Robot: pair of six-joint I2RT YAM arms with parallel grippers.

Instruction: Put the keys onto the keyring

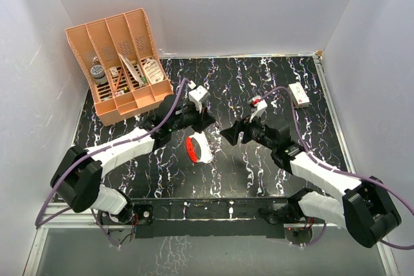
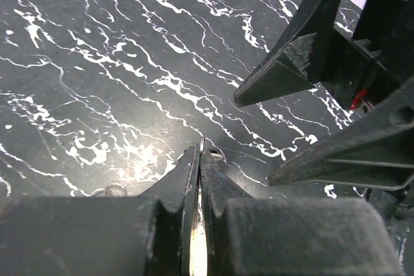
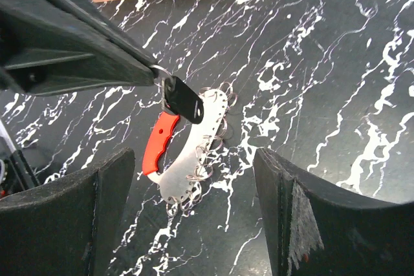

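Observation:
The keyring (image 1: 197,148), a white crescent plate with a red grip and several small wire rings along its edge, lies flat on the marbled table (image 1: 259,82). In the right wrist view the keyring (image 3: 181,169) lies between and beyond my open right gripper (image 3: 193,156). My left gripper (image 2: 199,153) is shut on a thin wire ring (image 2: 202,143), and the black keys (image 3: 182,103) hang from it just above the keyring's upper end. In the top view the left gripper (image 1: 207,121) and right gripper (image 1: 228,135) face each other closely, tips a short way apart.
An orange divided organizer (image 1: 119,63) with small items stands at the back left. A small white box with a red mark (image 1: 299,94) lies at the back right. One of the keyring's wire rings (image 2: 113,191) lies on the table beside the left fingers.

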